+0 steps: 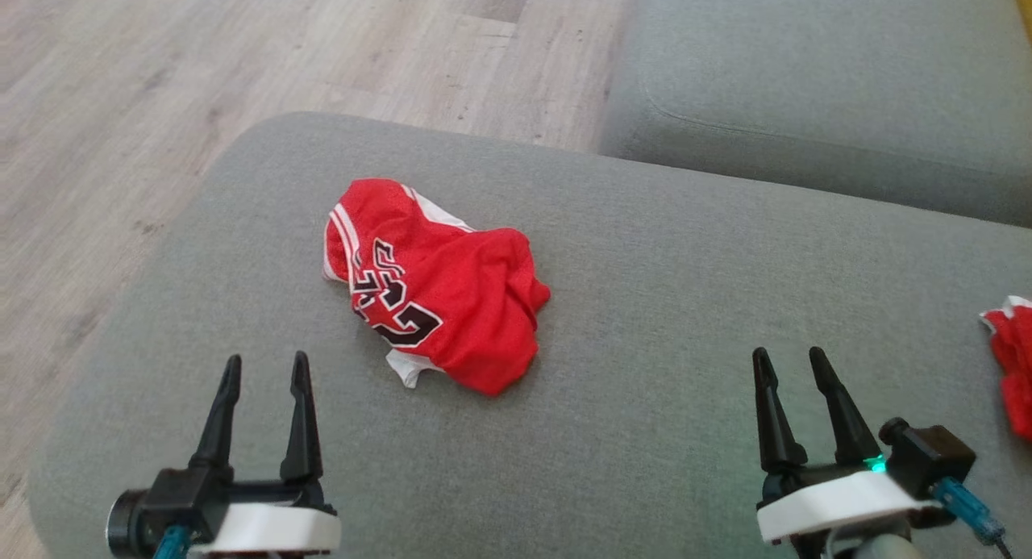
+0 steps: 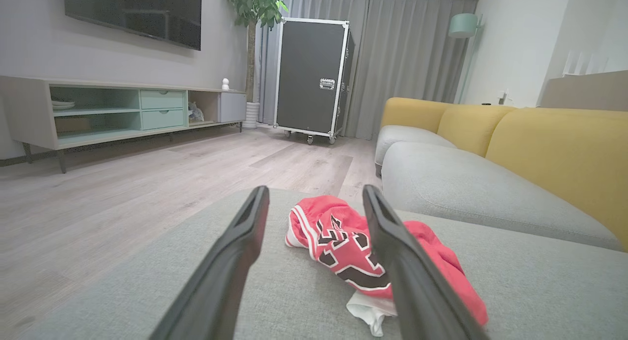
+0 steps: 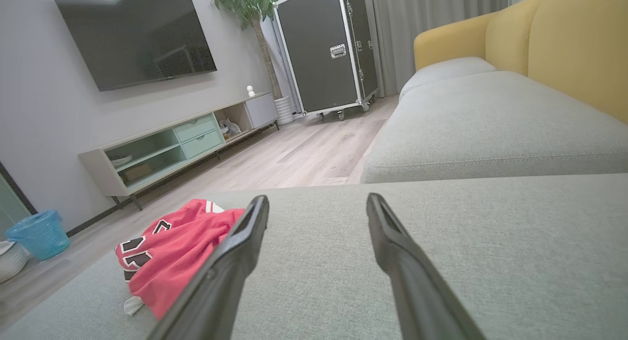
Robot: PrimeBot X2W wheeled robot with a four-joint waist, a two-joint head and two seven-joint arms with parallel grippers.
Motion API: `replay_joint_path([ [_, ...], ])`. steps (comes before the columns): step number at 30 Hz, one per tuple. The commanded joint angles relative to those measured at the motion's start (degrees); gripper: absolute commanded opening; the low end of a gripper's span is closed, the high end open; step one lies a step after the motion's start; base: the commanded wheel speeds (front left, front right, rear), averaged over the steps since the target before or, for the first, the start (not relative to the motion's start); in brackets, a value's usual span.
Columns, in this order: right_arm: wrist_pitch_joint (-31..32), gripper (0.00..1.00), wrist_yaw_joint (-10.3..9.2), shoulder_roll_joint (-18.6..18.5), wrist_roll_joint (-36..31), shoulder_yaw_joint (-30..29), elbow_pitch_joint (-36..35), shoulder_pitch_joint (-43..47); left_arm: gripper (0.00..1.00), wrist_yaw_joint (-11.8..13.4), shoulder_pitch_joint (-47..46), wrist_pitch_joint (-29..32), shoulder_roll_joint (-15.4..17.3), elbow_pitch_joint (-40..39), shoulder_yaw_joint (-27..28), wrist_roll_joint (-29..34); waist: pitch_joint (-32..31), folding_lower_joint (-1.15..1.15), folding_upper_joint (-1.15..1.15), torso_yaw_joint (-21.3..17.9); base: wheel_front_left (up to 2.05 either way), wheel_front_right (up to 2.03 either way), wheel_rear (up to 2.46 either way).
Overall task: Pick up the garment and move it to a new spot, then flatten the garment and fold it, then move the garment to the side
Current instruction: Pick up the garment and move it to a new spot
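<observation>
Seat: a grey fabric sofa seat (image 1: pixel 685 317) spread across the head view from 3 to 9 o'clock.
Floor: a pale wood plank floor (image 1: pixel 242 59) lay toward 11 o'clock in the head view.
Case: a black wheeled flight case with metal edges (image 2: pixel 311 75) stood at 12 o'clock in the left wrist view, before grey curtains (image 2: pixel 407 60).
Television: a dark flat wall-mounted television (image 2: pixel 132 11) hung at 10 o'clock in that view, above a low pale cabinet with mint-green drawers (image 2: pixel 122 112).
Plant: a leafy green potted plant (image 2: pixel 255 6) stood just beside the case, at its 9 o'clock side.
Backrest: yellow sofa back cushions (image 2: pixel 554 153) sat at 3 o'clock in the left wrist view.
Bin: a blue plastic waste basket (image 3: pixel 39 234) stood at 9 o'clock in the right wrist view.
Cloth: a second crumpled red cloth (image 1: pixel 1012 357) lay on the seat at the head view's 3 o'clock edge.
</observation>
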Motion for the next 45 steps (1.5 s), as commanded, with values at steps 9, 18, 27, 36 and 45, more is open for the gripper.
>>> replay_joint_path([
  [9,-0.69,1.0,-0.04,-0.34,-1.37,0.64,-2.0,-2.73,1.0,-2.42,-9.1,0.01,2.41,2.93,2.68,1.5,3.37,0.0,0.0,-1.64,0.0,0.0,0.0],
  [18,-0.69,1.0,-0.04,-0.34,-2.99,-1.61,-3.51,-6.89,1.0,-4.5,-29.65,15.77,8.8,12.1,-7.45,0.8,10.96,0.0,0.0,-5.53,0.0,0.0,0.0],
  [27,-0.69,1.0,-0.04,-0.34,-3.12,-1.08,-6.01,-12.33,1.0,-4.58,-48.07,33.86,18.32,16.5,-28.94,-20.06,19.26,0.0,0.0,-11.52,0.0,0.0,0.0],
  [36,-0.69,1.0,-0.04,-0.33,-1.78,1.05,-9.23,-15.3,1.0,-4.58,-56.61,43.27,25.35,21.65,-41.6,-31.35,23.16,0.0,0.0,-16.59,0.0,0.0,0.0],
  [45,-0.69,1.0,-0.04,-0.33,-1.64,0.37,-9.87,-15.2,0.01,-4.59,-58.53,46.1,27.62,25.39,-48.02,-38.39,23.69,0.0,0.0,-18.87,0.0,0.0,0.0],
])
